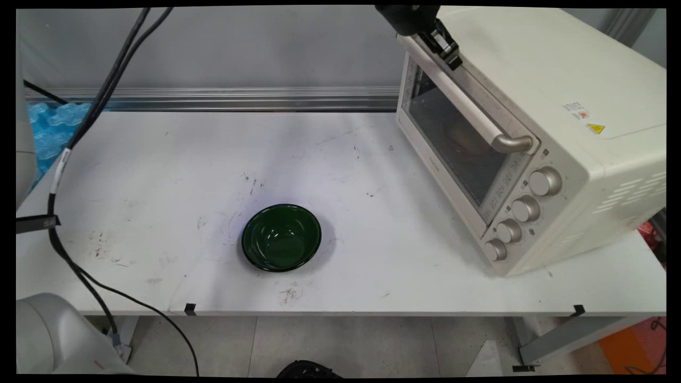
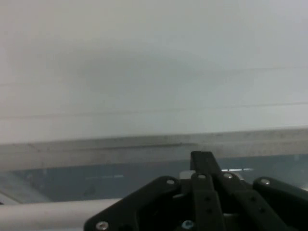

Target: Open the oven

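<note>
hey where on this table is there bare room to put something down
Bare patches: the whole left half of the table, left of the green bowl; the strip between bowl and toaster oven; the back, along the wall. Crowded: the right end, filled by the oven, with the hand at its door handle.

wall [image 1: 239, 48]: plain pale grey, with an aluminium rail [image 1: 213, 99] along its foot | table [image 1: 159, 175]: white top, scuffed with dark marks — black clips on its near edge | floor [image 1: 340, 346]: grey tiles under the table, a slanted metal table leg [image 1: 564, 338] at right | far left: blue bubble wrap [image 1: 50, 133] by the wall
</note>
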`<state>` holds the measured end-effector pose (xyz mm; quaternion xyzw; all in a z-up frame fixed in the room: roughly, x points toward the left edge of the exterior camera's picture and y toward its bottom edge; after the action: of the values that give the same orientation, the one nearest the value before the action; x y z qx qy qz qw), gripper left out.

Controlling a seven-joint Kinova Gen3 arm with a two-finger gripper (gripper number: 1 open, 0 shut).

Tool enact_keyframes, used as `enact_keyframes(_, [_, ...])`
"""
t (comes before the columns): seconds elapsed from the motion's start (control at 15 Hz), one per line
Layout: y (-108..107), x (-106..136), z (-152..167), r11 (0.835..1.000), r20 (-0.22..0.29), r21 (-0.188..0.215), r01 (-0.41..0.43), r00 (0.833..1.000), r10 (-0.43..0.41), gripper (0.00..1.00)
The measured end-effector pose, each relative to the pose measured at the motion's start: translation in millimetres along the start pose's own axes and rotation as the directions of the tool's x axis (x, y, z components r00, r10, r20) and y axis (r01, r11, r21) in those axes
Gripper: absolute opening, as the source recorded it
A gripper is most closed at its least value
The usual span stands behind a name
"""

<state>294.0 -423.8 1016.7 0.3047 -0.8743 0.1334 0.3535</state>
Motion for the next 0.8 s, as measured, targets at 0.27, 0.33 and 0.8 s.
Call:
enact_keyframes(0.27, [0.2,-1.8,10.5,1.0,0.003,-0.003,0.005,1.0,-0.004,0.0])
enact_keyframes(0.33, [0.0,-2.1,12.8,1.0,0.003,-0.003,0.004,1.0,-0.004,0.0])
enact_keyframes(0.8, [-2.4,-3.1,24.7,1.0,0.0,-0.002,0.001,1.0,-0.001,0.0])
